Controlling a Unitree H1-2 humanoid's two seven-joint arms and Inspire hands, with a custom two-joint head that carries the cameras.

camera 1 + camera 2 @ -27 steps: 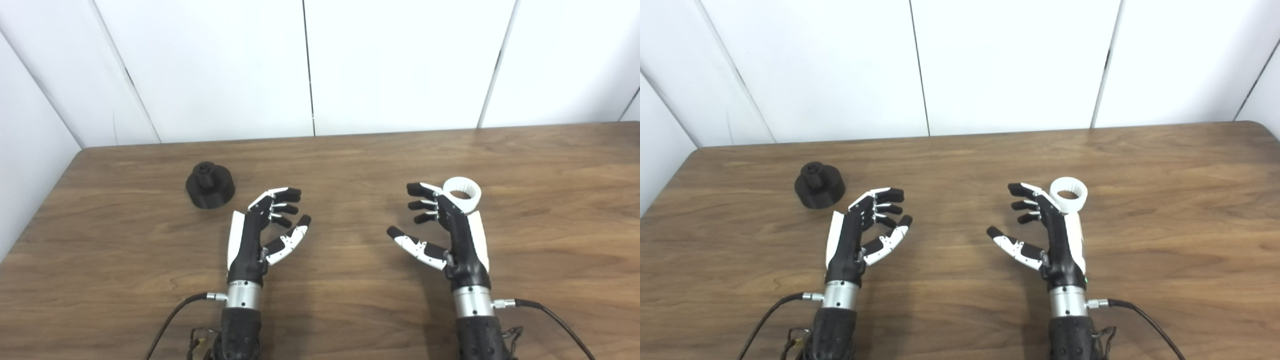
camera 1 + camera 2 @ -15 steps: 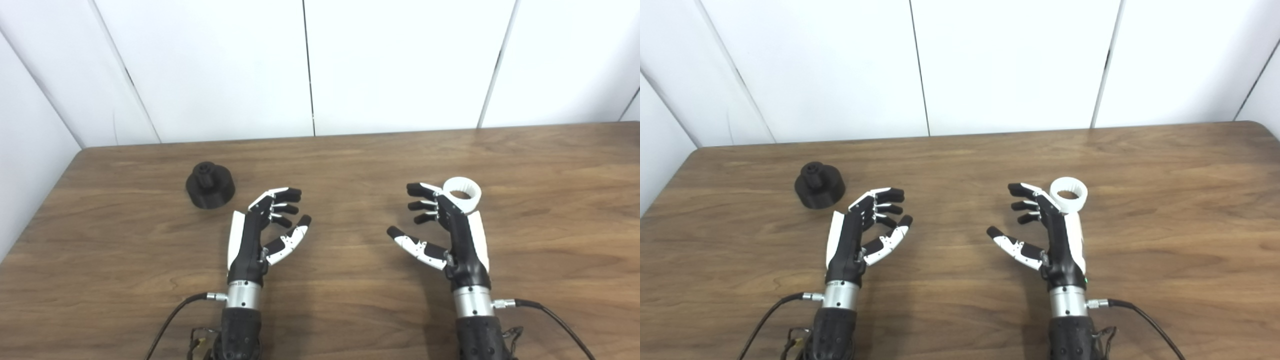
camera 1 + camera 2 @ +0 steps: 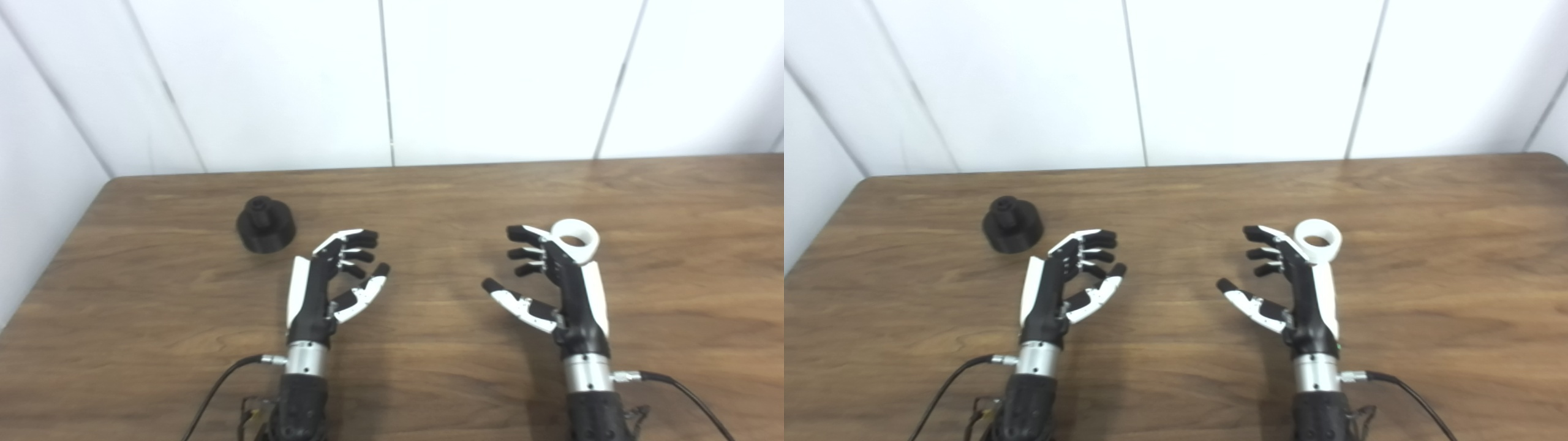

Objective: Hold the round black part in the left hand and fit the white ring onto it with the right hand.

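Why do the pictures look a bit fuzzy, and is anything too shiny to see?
Both eye views are slightly soft all over; in the left eye view the white ring shows no fine detail. No harsh glare, only a pale sheen on the table in the right eye view. Faint soft shadows lie beside both arms.

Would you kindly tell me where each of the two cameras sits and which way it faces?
Left eye view: on the head, looking forward and down at the brown wooden table and white panelled wall; the left hand and right hand rise from the bottom edge, both open.
Right eye view: beside it, slightly to the right, facing the same way; the table's rounded far right corner shows here.
Shared: the round black part beyond the left hand, and the white ring behind the right hand's fingers.
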